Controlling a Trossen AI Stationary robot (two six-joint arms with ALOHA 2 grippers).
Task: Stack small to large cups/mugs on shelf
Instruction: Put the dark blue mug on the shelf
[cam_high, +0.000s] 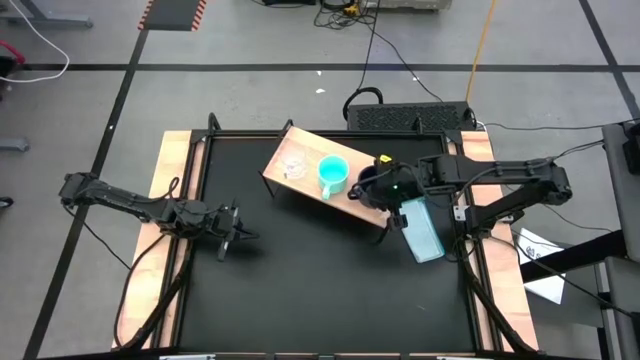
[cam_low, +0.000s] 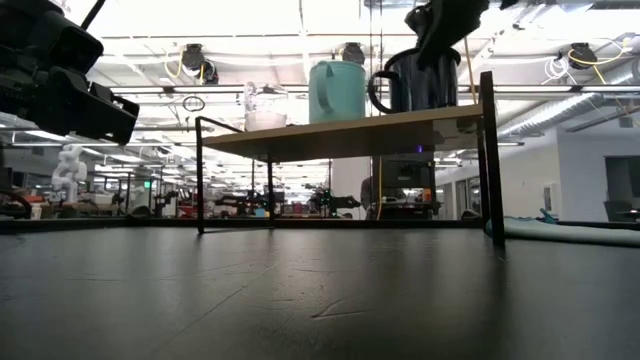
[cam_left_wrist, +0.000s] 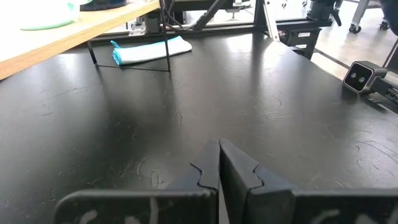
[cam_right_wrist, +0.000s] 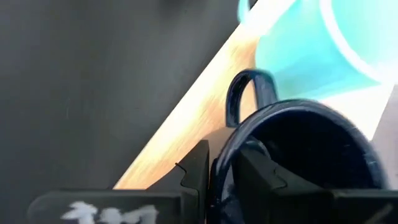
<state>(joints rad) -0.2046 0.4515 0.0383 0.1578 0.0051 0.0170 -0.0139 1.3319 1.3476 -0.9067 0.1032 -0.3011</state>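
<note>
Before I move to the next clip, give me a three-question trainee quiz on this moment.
1. True or false: all three cups stand on the shelf.
2. Which cup sits in the middle: A clear cup, B turquoise mug, C black mug?
3. Fill in: the right gripper straddles the black mug's ____; the left gripper is shut over the bare tabletop.

Key: 1 true. 2 B. 3 rim.

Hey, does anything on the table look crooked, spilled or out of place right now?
Nothing is spilled or tipped. The shelf sits at an angle to the table edges, with the clear cup, turquoise mug and black mug upright in a row on it. A light-blue flat item lies beside the shelf.
</note>
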